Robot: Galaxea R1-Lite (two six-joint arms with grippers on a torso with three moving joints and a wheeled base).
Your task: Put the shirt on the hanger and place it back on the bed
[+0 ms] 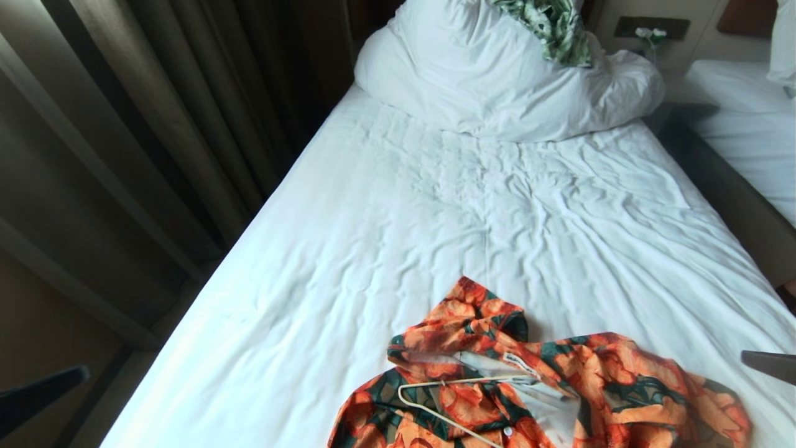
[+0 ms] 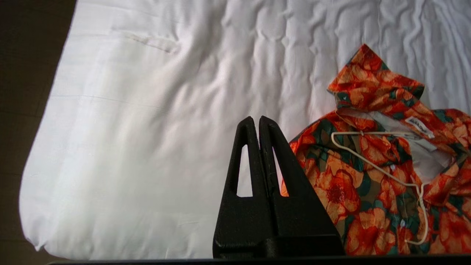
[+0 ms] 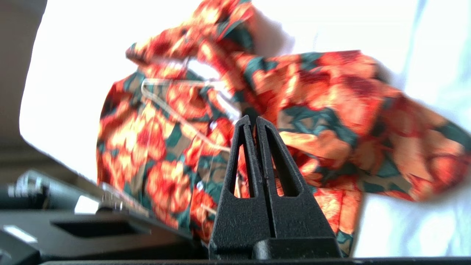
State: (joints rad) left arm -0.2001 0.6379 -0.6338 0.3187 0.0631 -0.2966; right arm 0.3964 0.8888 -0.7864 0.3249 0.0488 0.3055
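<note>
The shirt, orange flowers on dark green, lies crumpled on the near end of the bed, collar open with the pale lining showing. The cream wire hanger rests on top of its front, the hook toward the near edge; its right end is inside the shirt, through the collar opening. My left gripper is shut and empty, hovering over bare sheet just beside the shirt and hanger. My right gripper is shut and empty, high above the shirt and hanger. In the head view only their tips show: left gripper, right gripper.
A bulky white pillow sits at the head of the bed with a green-and-white leaf-print cloth on it. Dark curtains hang along the bed's left side. A second white bed stands to the right across a dark gap.
</note>
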